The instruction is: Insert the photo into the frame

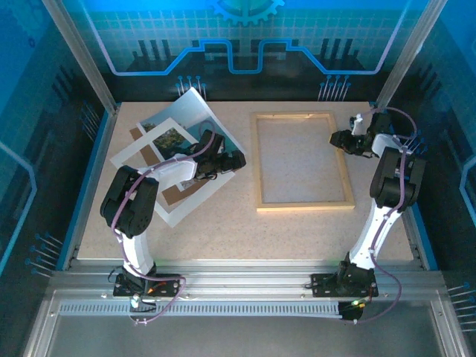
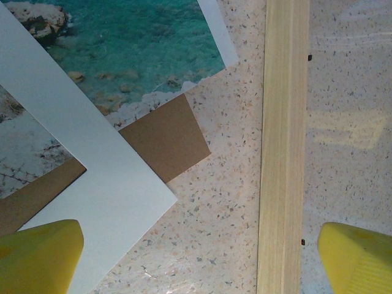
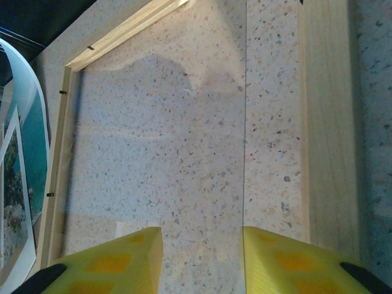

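Over the middle of the table (image 1: 245,230), the left gripper (image 1: 230,160) hung spread wide, empty, above the mat (image 2: 104,177). The photo (image 2: 135,43) lay partly under that mat toward the far left corner, beside the frame (image 1: 305,204). Near the far right edge, the right gripper (image 1: 336,139) stood parted, empty.

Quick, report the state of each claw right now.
Left claw: wide open, holding nothing.
Right claw: partly open, holding nothing.
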{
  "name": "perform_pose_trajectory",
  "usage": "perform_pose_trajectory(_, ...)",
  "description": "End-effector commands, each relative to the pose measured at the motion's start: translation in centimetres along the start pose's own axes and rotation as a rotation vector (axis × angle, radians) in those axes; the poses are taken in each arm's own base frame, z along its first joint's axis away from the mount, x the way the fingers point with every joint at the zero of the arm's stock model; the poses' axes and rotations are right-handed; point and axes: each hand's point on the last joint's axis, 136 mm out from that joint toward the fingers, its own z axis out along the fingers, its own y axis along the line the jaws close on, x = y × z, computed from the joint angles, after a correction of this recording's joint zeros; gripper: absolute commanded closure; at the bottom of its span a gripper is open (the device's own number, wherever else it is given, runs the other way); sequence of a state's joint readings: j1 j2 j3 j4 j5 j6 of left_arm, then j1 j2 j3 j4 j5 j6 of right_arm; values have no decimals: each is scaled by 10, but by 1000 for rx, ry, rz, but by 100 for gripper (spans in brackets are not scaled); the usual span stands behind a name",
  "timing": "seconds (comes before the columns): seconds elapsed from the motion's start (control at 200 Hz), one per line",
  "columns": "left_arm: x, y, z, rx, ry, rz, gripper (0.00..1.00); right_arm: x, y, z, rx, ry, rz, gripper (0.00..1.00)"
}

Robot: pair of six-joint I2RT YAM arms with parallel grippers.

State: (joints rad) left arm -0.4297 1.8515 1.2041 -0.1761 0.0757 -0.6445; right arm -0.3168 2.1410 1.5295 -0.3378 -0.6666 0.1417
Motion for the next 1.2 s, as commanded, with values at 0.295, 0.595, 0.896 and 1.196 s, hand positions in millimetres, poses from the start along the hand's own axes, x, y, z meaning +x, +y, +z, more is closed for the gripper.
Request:
perform_pose_trajectory(0.295,-5,-10,2,8,-2,42,1,12,13,10,-65,68,-6,71)
perform_pose_trajectory(0.595,-6,-16,6,30,7,34,1,16,15,11,-74,77,4,80)
perform_pose_trajectory(0.896,0,-21,16,45,27,37,1,35,20,18,-64,122,19,74)
perform_pose_trajectory(1.196,-2,-22,16,53,19,34,1,41,19,22,-11,157,7,60)
